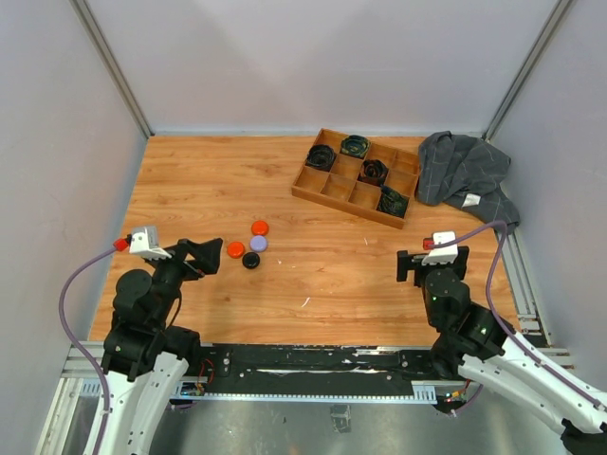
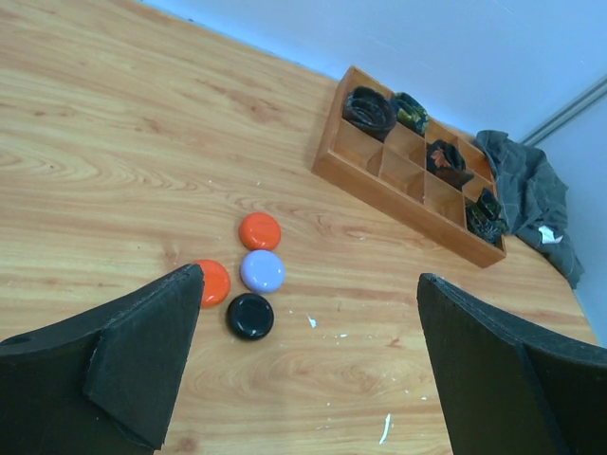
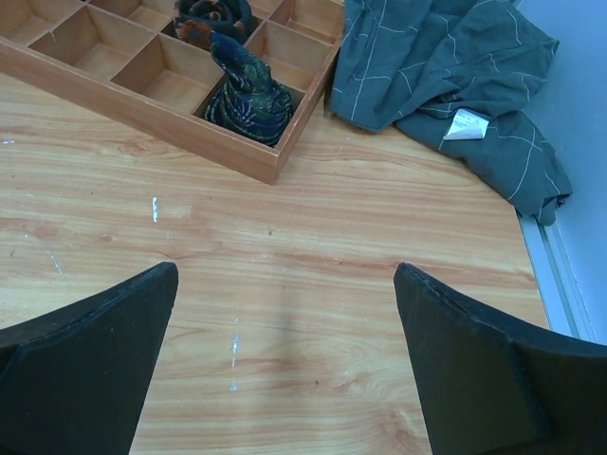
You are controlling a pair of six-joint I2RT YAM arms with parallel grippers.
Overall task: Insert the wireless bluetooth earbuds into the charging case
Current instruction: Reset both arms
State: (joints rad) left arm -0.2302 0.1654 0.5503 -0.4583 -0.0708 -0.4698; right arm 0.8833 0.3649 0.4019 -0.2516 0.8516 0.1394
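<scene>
I can make out no loose earbuds anywhere. What shows are four small glossy round plastic cases, all looking shut: one orange [image 2: 260, 230], one lilac [image 2: 262, 271], a second orange [image 2: 211, 282] and one black [image 2: 250, 316]. They are bunched together on the wooden table [image 1: 190, 180] just ahead of my left claw [image 2: 311, 280]. That claw is spread fully and holds nothing, and so is my right claw [image 3: 285, 270], well apart from them.

The cases are slick, domed and crowded, so I judge that pinching one could squirt it away or shove its neighbours.

The far wooden compartment tray [image 1: 341, 199] holds rolled-up dark patterned cloths in four cells and the rest are bare. A crumpled grey cloth [image 1: 465, 171] lies beside it.
</scene>
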